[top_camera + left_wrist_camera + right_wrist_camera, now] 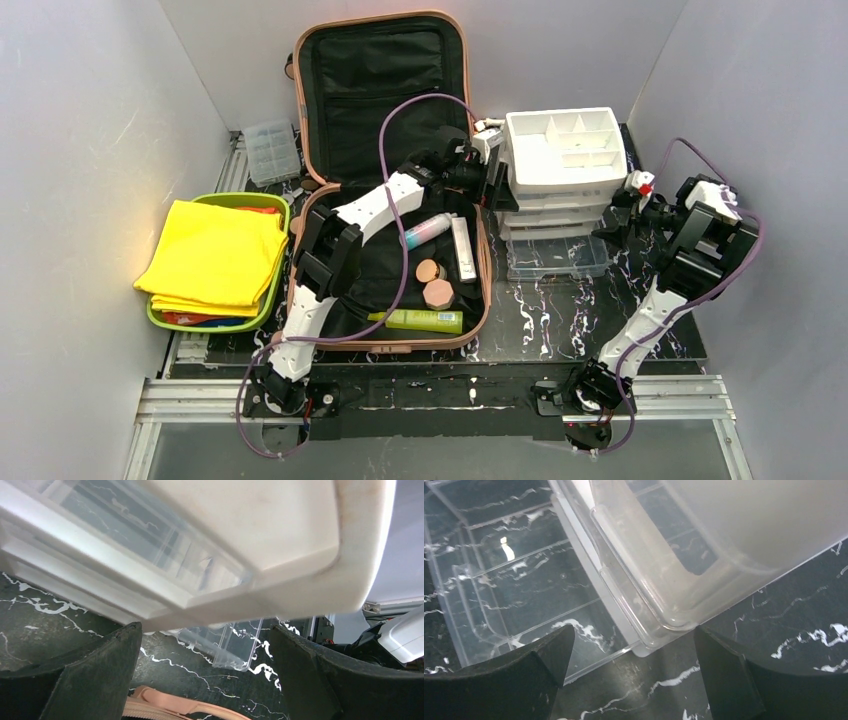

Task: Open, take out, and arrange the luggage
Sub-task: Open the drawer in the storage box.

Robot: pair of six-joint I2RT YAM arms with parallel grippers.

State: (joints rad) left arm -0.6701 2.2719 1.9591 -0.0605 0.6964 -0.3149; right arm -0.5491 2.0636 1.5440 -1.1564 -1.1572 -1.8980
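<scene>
The luggage (385,120) is a salmon-pink suitcase lying open, its black-lined lid propped against the back wall. In its lower half (380,290) lie a blue-and-pink tube (427,230), a white tube (462,248), two round peach compacts (435,283) and a green tube (425,320). My left gripper (497,185) reaches over the suitcase's right rim (165,705) and stands open and empty (207,675) beside the white drawer organizer (565,150). My right gripper (612,215) is open and empty (634,675) at the organizer's right side, just above the table.
The organizer's clear bottom drawer (555,258) is pulled out toward me (524,590). A lime-green tray (275,215) with a folded yellow cloth (215,255) sits at the left. A small clear box (272,150) lies behind it. Grey walls close in both sides.
</scene>
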